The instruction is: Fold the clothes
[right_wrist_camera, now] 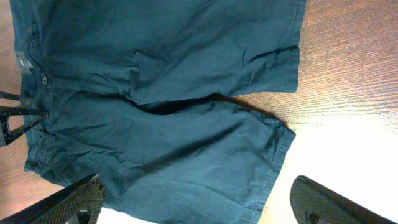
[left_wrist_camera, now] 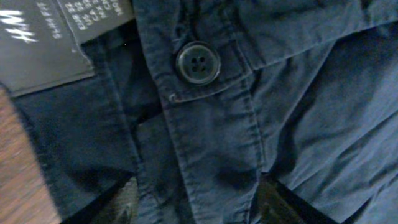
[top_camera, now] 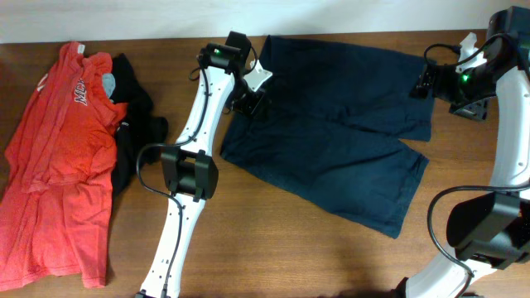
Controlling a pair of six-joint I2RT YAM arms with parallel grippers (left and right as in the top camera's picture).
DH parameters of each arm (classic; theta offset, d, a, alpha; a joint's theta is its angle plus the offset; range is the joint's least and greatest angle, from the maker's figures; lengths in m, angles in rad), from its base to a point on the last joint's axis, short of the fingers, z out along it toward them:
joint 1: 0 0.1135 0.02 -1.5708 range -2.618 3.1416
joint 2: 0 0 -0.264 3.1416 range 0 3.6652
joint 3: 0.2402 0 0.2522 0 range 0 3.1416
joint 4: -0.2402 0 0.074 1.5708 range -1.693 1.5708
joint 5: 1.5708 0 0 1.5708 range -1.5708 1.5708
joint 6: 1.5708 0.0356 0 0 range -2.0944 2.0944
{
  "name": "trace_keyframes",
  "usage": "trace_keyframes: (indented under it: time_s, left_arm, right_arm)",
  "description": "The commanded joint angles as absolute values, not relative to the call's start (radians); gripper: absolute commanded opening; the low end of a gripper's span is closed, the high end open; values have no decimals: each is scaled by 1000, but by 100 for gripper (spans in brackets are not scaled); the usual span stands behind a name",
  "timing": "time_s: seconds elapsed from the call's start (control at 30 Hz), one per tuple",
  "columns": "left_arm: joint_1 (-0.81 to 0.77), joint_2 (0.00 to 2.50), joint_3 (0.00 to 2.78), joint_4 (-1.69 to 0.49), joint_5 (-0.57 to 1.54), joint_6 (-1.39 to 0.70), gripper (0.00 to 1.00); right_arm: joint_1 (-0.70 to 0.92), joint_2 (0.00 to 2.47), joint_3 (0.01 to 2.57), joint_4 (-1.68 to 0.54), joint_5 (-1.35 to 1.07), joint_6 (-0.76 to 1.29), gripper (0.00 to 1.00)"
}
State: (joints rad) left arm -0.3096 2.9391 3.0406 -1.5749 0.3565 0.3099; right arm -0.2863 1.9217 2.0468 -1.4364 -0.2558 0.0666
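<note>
overhead: left arm outstretched, left gripper part-open astride shorts' fly; right gripper wide open

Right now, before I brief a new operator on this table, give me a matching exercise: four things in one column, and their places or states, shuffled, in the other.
Column one
1. shorts
2. T-shirt
3. black garment
4. right gripper

Column two
A. open, near a leg hem
B. at the far left of the table
C. spread flat, mid-table
D. bunched beside the T-shirt, on the side toward the shorts

Pairs: 1-C, 2-B, 3-D, 4-A
</note>
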Motion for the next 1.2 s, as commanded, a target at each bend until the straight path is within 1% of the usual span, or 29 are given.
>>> trace_keyframes:
  time_s: [0.0,0.1,0.17,0.2,0.23,0.33,0.37,0.53,0.67,0.7,0.8,0.93,1.07,1.17]
  left_arm:
    - [-314,2951,3042,-1584,413,303,43]
    - [-318,2951,3042,-1596,414,303,31]
    - [-320,2951,3042,-1607,417,303,25]
    - [-323,2951,3042,-1610,416,303,19]
    - [-323,2951,3042,-1611,416,303,17]
    - [-321,2951,3042,-1610,416,302,1]
    - [-317,2951,3042,-1609,414,284,1]
    - [-254,2951,3042,-1578,347,39,1]
    - [-175,2951,3042,-1567,347,-150,1]
    - [-143,2951,3042,-1568,343,-233,1]
    - [-87,2951,3042,-1572,344,-345,1]
    - [-40,2951,3042,-1596,345,-412,1]
    - [-29,2951,3042,-1616,344,-410,1]
    - [-37,2951,3052,-1615,345,-370,1]
  right_arm:
    - [-280,1914,2065,-1437,-251,56,99]
    - [-280,1914,2065,-1439,-251,56,99]
    - [-280,1914,2065,-1441,-251,56,99]
    - [-280,1914,2065,-1441,-251,56,100]
    - [-280,1914,2065,-1441,-251,56,99]
    - [-280,1914,2065,-1441,-251,56,99]
    - [-280,1914,2065,-1441,-251,56,99]
    - [-280,1914,2065,-1443,-252,56,99]
    - [-280,1914,2065,-1443,-252,56,99]
    - [-280,1914,2065,-1443,-252,56,99]
    - [-280,1914,2065,-1441,-252,56,99]
    - [-280,1914,2065,-1437,-252,56,99]
    - [-280,1914,2065,-1436,-252,56,99]
    - [-280,1914,2065,-1438,-252,56,99]
